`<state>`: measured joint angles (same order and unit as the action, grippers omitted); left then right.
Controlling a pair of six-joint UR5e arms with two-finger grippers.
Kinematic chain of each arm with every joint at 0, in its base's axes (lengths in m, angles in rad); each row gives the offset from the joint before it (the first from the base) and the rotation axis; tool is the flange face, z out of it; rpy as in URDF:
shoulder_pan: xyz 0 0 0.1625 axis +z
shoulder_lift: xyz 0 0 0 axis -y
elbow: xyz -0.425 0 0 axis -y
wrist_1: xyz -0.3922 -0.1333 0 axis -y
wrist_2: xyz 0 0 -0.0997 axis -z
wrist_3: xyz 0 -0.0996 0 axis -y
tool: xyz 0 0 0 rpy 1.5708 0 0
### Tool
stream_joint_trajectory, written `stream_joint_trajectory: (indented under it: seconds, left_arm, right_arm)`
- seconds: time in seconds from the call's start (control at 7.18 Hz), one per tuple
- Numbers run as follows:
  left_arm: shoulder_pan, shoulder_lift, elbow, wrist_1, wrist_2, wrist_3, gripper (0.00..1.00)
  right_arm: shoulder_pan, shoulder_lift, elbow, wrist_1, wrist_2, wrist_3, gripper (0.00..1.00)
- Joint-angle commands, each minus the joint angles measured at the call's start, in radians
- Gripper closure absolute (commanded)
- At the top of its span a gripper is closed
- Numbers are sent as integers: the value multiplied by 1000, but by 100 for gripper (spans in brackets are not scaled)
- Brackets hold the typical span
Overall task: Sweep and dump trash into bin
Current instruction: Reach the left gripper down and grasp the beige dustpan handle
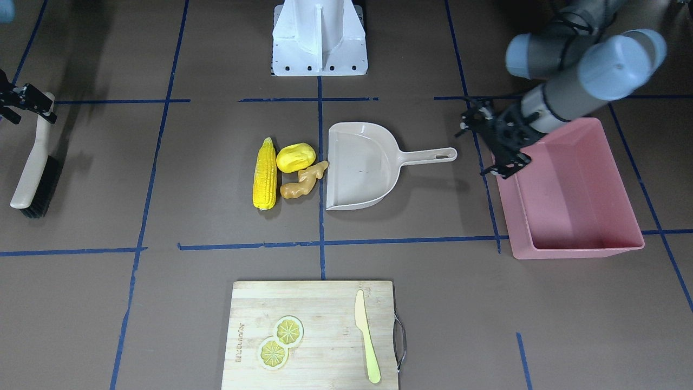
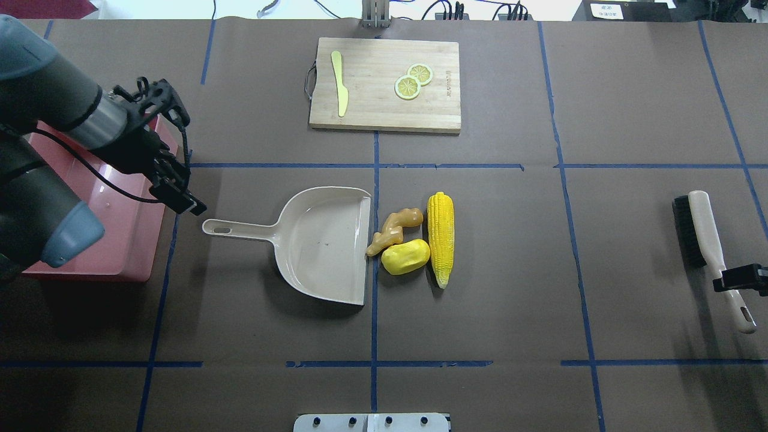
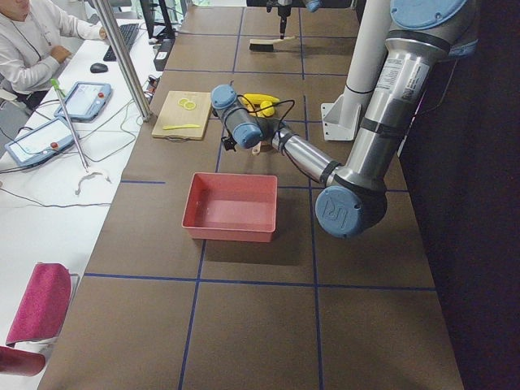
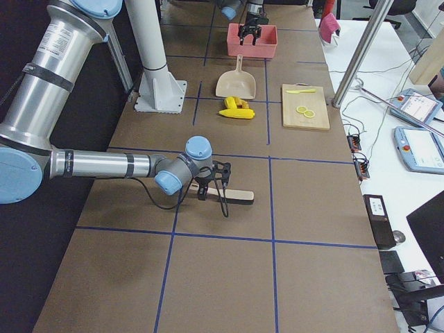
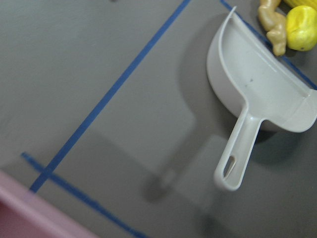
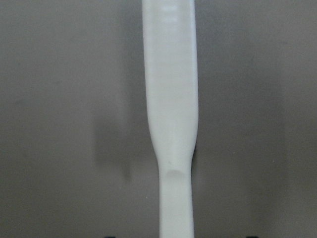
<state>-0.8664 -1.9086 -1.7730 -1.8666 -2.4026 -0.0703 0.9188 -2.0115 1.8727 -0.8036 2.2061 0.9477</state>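
I see the left gripper [image 2: 189,162] spread wide, hovering just off the end of the dustpan [image 2: 324,240] handle, with the pink bin [image 1: 568,249] close behind it; the corn [image 2: 441,237], lump [image 2: 406,256] and ginger [image 2: 393,228] lie bunched at the dustpan's mouth, well beyond this gripper. The right gripper [image 2: 741,279] straddles the brush [image 2: 702,231] handle, its tips standing apart from it on either side; the board [image 2: 372,114] carries a printed mark too small for me to read.
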Motion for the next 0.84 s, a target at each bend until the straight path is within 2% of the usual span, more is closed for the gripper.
stream_joint_trajectory:
  seconds: [0.0,0.14,0.42,0.56,0.7]
  left_arm:
    - [59,-10,-19,0,54,-34,2]
    - [96,-35,-19,0,57,-28,2]
    - [127,-55,-37,-3,71,19,3]
    - [135,-44,-84,4,148,135,2]
    - [162,-44,-106,12,224,179,2]
  right_arm:
    - [-73,-10,-4,3,-48,0,12]
    - [-84,-10,-6,3,-60,0,15]
    - [-92,-10,-4,3,-71,2,56]
    - [-95,-9,-1,3,-98,-1,80]
    - [-101,-7,3,4,-106,-3,97]
